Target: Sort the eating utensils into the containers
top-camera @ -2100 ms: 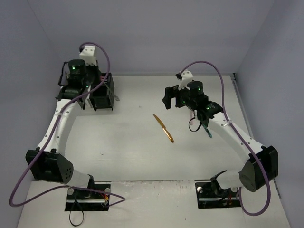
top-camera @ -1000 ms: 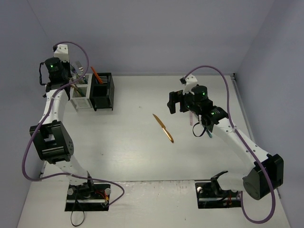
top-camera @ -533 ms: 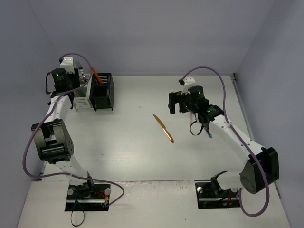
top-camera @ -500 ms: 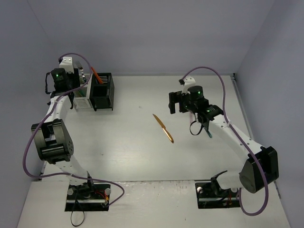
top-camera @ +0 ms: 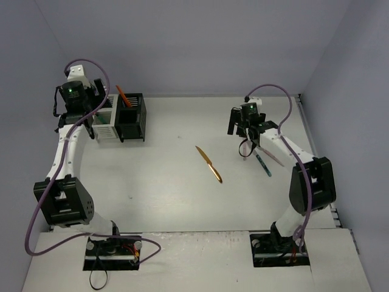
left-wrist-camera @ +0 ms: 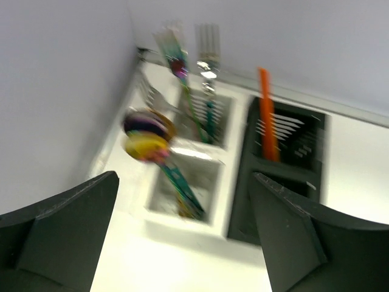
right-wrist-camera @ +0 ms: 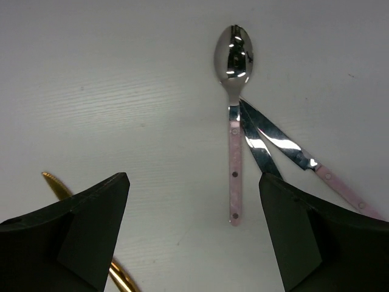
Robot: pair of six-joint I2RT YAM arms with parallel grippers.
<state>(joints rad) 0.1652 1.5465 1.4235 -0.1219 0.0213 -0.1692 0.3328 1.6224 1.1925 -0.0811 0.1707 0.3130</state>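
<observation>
My left gripper (left-wrist-camera: 185,240) hangs open just above the white container (left-wrist-camera: 159,210), nothing between its fingers. A multicoloured spoon (left-wrist-camera: 147,132) with a teal-patterned handle leans in the near compartment. Forks (left-wrist-camera: 208,58) stand in the far one. The black container (left-wrist-camera: 290,159) alongside holds an orange-red chopstick (left-wrist-camera: 265,109). My right gripper (right-wrist-camera: 194,237) is open over the table. A pink-handled spoon (right-wrist-camera: 234,125) lies just ahead of its fingers. Two knives (right-wrist-camera: 275,141) cross beside that spoon. A gold knife (top-camera: 209,163) lies mid-table, left of the right gripper (top-camera: 242,129).
Both containers (top-camera: 115,125) stand at the back left, close to the side wall. A purple cable (top-camera: 270,91) loops over the right arm. The table's right edge (top-camera: 310,140) runs well to the right of the pink utensils. The arm bases (top-camera: 112,249) sit at the near edge.
My left gripper has opened and the multicoloured spoon now rests in the white container. My right arm has swung back and to the right, over the pink-handled spoon.
</observation>
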